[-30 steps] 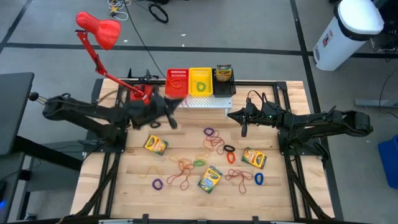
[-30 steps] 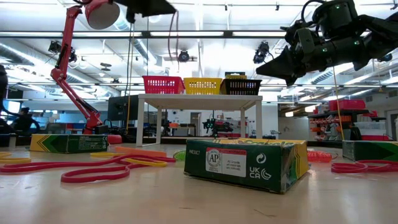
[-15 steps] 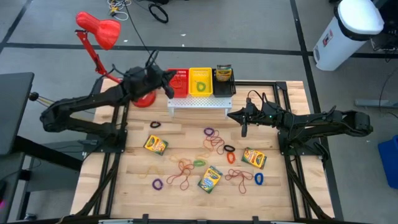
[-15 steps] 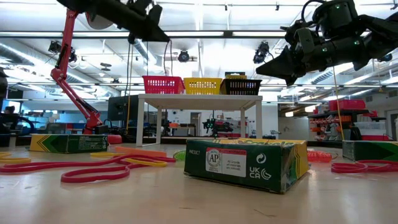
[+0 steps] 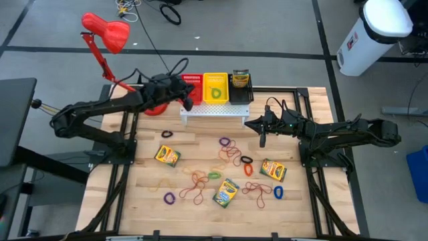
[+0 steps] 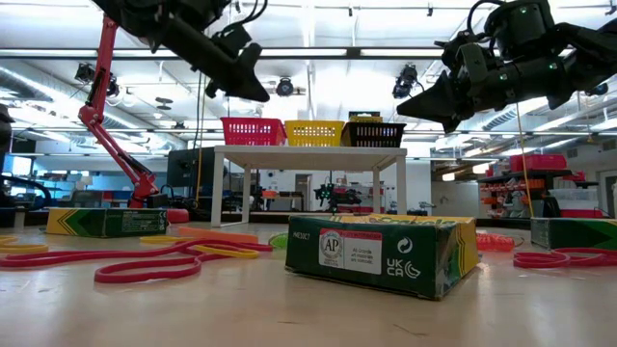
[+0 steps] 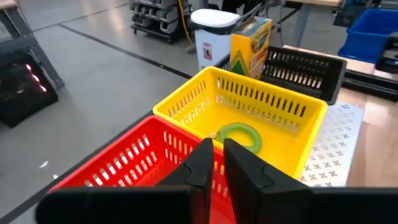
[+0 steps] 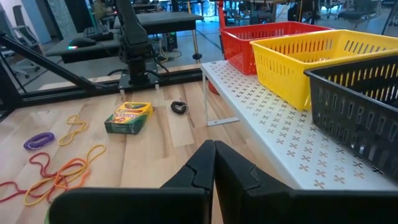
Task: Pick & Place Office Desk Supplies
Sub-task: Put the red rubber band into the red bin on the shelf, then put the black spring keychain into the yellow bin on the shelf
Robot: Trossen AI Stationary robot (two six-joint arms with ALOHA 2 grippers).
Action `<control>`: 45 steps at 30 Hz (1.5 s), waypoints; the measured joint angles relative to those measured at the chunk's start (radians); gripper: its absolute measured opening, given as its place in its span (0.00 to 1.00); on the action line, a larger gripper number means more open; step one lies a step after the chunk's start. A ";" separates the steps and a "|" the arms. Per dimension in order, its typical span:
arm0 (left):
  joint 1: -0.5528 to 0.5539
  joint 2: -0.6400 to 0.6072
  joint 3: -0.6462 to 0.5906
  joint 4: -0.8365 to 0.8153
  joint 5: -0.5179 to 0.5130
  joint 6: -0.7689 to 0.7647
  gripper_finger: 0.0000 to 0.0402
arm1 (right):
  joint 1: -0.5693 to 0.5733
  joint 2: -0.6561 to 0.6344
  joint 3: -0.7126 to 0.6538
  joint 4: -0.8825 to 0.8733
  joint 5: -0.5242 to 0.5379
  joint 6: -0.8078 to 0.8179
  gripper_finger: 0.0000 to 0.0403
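Crayon boxes [image 5: 226,191] and rubber bands [image 5: 231,152] lay scattered mid-table. Right gripper [image 5: 261,140] hovered closed, empty, mid-table. Far left, left gripper [image 5: 189,100], fingers slightly parted, hung over red basket [image 5: 192,82]: apparently releasing. Next: fetch another item.

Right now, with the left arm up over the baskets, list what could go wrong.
1. The left gripper hangs over the red basket, close to the rim it shares with the yellow basket; anything it lets go might fall in the wrong one.
2. The baskets sit on a raised white rack; a low sweep could knock them.
3. The rubber bands lie tangled, so one pick may drag several.
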 joint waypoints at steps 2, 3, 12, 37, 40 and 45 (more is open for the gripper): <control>0.000 0.000 0.000 -0.001 -0.001 -0.004 0.16 | 0.000 0.000 0.000 -0.002 0.000 0.000 0.05; 0.000 -0.003 0.000 -0.001 -0.002 -0.005 0.18 | 0.000 0.000 0.000 -0.004 0.000 0.000 0.05; -0.018 -0.079 0.000 -0.049 0.003 0.092 0.17 | 0.000 0.000 0.000 -0.013 0.000 0.000 0.05; -0.493 -0.169 -0.473 0.536 0.094 -0.079 0.02 | 0.000 0.000 0.000 -0.015 -0.004 0.001 0.05; -0.502 -0.138 -0.471 0.538 0.091 -0.069 0.02 | 0.000 0.001 0.000 -0.011 -0.004 0.060 0.05; -0.535 -0.034 -0.472 0.612 0.093 -0.004 0.02 | 0.000 0.001 0.000 -0.013 -0.018 0.109 0.05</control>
